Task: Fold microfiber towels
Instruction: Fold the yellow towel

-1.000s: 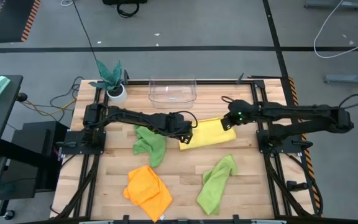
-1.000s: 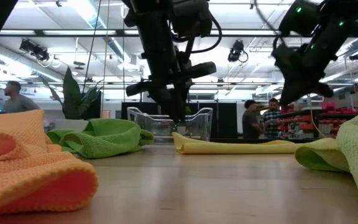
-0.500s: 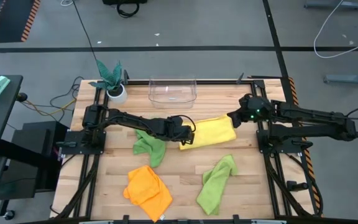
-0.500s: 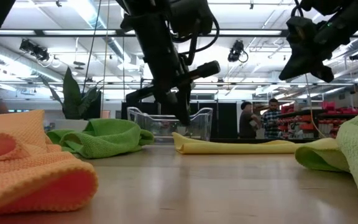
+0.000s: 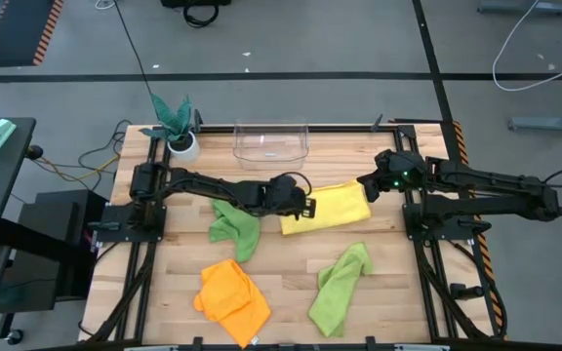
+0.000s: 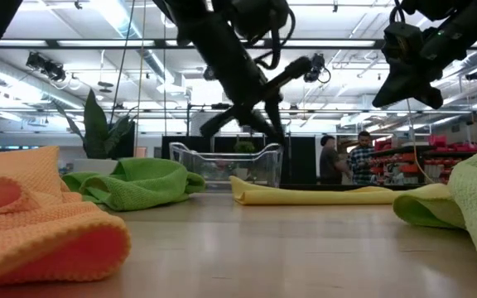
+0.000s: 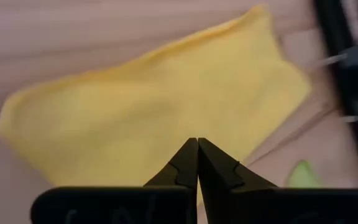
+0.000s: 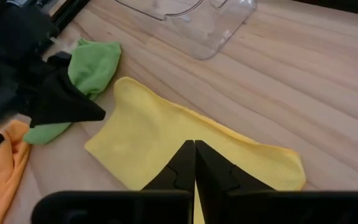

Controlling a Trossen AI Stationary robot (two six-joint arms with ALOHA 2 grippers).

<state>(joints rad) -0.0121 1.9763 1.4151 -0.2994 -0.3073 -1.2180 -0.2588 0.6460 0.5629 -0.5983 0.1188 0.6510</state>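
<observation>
The yellow towel [image 5: 332,207] lies flat and folded on the table's far middle; it also shows in the low view [image 6: 313,195]. My left gripper [image 5: 309,207] is shut and hovers over the towel's left end [image 7: 166,106], tilted and clear of it [image 6: 276,136]. My right gripper [image 5: 363,181] is shut and raised beyond the towel's right end [image 8: 166,143]. One lime green towel [image 5: 234,226] lies crumpled left of the yellow one. Another lime green towel [image 5: 338,285] and the orange towel [image 5: 232,297] lie crumpled near the front edge.
A clear plastic bin [image 5: 271,141] stands at the far edge behind the yellow towel. A teal plant in a white pot [image 5: 176,127] stands at the far left corner. People stand in the room beyond the table [image 6: 350,157].
My left gripper has risen off the yellow towel's left end, tipped over and gone a little toward the table's right edge. My right gripper has gone up and toward the right edge, off the towel's right end, then kept still. The yellow towel stays flat.
</observation>
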